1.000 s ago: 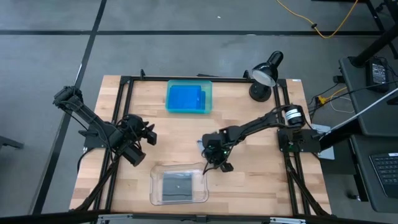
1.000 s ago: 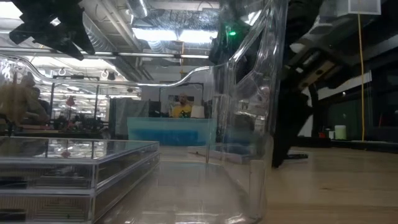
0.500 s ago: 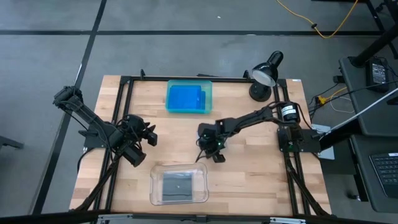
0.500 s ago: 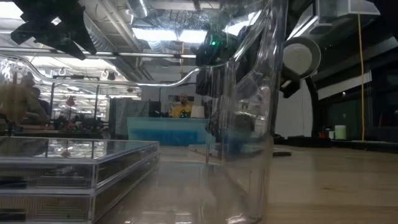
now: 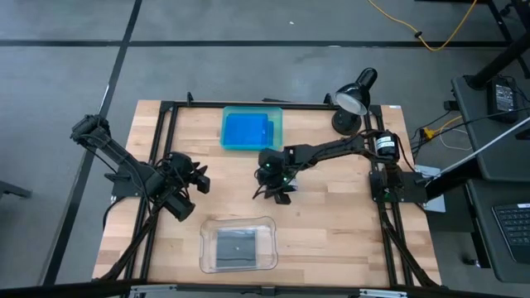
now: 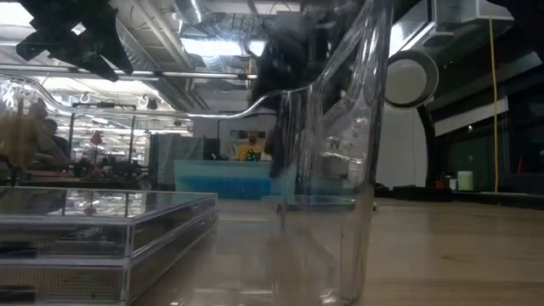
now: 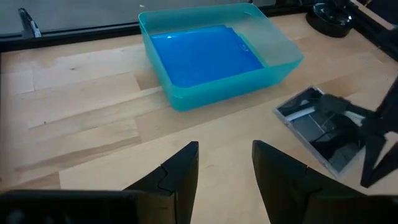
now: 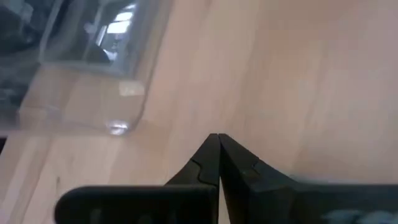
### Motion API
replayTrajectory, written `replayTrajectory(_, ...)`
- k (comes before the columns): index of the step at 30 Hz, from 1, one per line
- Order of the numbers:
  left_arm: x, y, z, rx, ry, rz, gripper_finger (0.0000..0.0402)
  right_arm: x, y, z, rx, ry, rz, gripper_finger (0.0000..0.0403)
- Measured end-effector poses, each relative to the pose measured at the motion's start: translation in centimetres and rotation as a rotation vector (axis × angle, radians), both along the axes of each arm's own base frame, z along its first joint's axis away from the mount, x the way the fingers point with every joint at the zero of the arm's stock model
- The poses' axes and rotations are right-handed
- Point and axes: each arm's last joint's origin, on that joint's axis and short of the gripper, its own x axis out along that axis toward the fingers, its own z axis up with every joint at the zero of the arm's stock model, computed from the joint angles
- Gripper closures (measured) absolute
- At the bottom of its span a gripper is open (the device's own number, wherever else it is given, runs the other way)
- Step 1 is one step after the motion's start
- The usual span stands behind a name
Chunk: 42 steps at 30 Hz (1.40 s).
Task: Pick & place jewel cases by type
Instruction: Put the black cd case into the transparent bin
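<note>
A dark grey jewel case (image 7: 311, 124) lies flat on the table right of centre. My right gripper (image 5: 273, 189) is shut and stands low over it; its shut fingertips (image 8: 217, 137) show above bare wood. The teal tray (image 5: 277, 132) at the far middle holds blue jewel cases (image 5: 248, 129), which also show in the left wrist view (image 7: 202, 56). The clear tray (image 5: 205, 248) near the front edge holds dark grey cases (image 5: 238, 247) stacked flat (image 6: 102, 229). My left gripper (image 7: 225, 168) is open and empty at the left (image 5: 197, 180). My right gripper stands over the dark grey case's top (image 7: 323, 121), but the gripper's own body hides the place. I cannot tell whether the fingers touch the case.
A black desk lamp (image 5: 354, 98) stands at the far right corner. Black frame rails (image 5: 161, 149) run along the table's left and right sides. Bare wood lies between the two trays and at the front right.
My right gripper has gone from beside the clear tray's right far corner toward the table's far edge and a little left, and now stands over the dark grey case. Its fingers have stayed shut as far as the frames show.
</note>
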Motion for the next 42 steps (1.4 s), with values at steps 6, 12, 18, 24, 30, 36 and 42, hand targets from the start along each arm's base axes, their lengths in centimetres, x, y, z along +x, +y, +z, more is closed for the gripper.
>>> replayTrajectory(6, 0.3, 0.4, 0.0, -0.04, -0.017, 0.05, 0.0258, 0.8, -0.9, 4.7, -0.166, -0.026, 0.039, 0.0393)
replayTrajectory(12, 1.4, 0.5, -0.1, -0.129, -0.066, 0.071, 0.0247, -0.4, -4.0, 5.7, -0.26, 0.059, -0.062, 0.0393)
replayTrajectory(18, 3.1, 1.0, 0.2, -0.225, -0.173, 0.109, 0.0204, -3.6, -6.7, 4.6, -0.289, 0.196, -0.177, 0.0393)
replayTrajectory(24, 5.0, 1.8, -1.9, -0.384, -0.263, 0.082, 0.0177, -8.4, -8.0, 3.0, -0.341, 0.238, -0.29, 0.0393)
replayTrajectory(30, 6.7, 3.5, -4.4, -0.477, -0.395, 0.08, 0.0182, -13.1, -8.7, 0.6, -0.337, 0.257, -0.37, 0.0393)
replayTrajectory(36, 7.6, 5.3, -5.7, -0.507, -0.444, 0.1, 0.0189, -15.0, -9.3, -1.1, -0.343, 0.258, -0.382, 0.0393)
replayTrajectory(42, 8.8, 6.0, -6.1, -0.518, -0.482, 0.089, 0.0188, -15.2, -9.0, -1.4, -0.275, 0.229, -0.33, 0.0393)
